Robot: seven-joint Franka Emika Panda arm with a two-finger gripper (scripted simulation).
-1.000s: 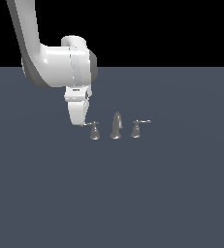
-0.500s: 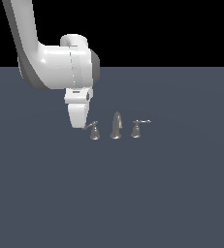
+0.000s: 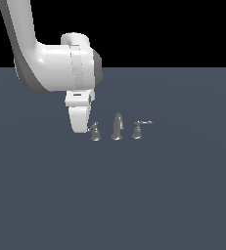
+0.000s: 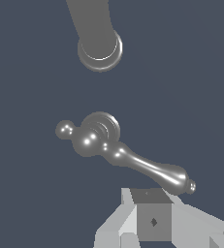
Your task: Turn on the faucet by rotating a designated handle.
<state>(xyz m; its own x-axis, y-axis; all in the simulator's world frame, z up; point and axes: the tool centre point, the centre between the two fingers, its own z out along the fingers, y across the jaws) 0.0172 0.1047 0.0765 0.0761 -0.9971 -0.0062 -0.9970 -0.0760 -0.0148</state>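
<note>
The faucet is a tiny silvery set on the dark floor. It has a tapered spout [image 3: 117, 127] in the middle and a twin handle [image 3: 139, 130] whose lever points to the exterior view's right. The handle [image 3: 95, 132] is the post at the exterior view's left. In the wrist view its lever [image 4: 133, 162] runs slantwise from its flared base [image 4: 102, 127], with the spout [image 4: 100, 46] beyond. My gripper [image 3: 80, 128] hangs just beside this handle, at its left in the exterior view. Its fingertips [image 4: 151, 203] are together and empty, right by the lever's knobbed end.
The floor [image 3: 158, 195] is flat, dark grey-blue and runs back to a black background. My white arm [image 3: 51, 68] comes down from the upper left of the exterior view. Nothing else stands near the faucet.
The gripper has shifted only very slightly beside the left handle. The handle's lever has turned toward the front; the spout and twin handle look unchanged.
</note>
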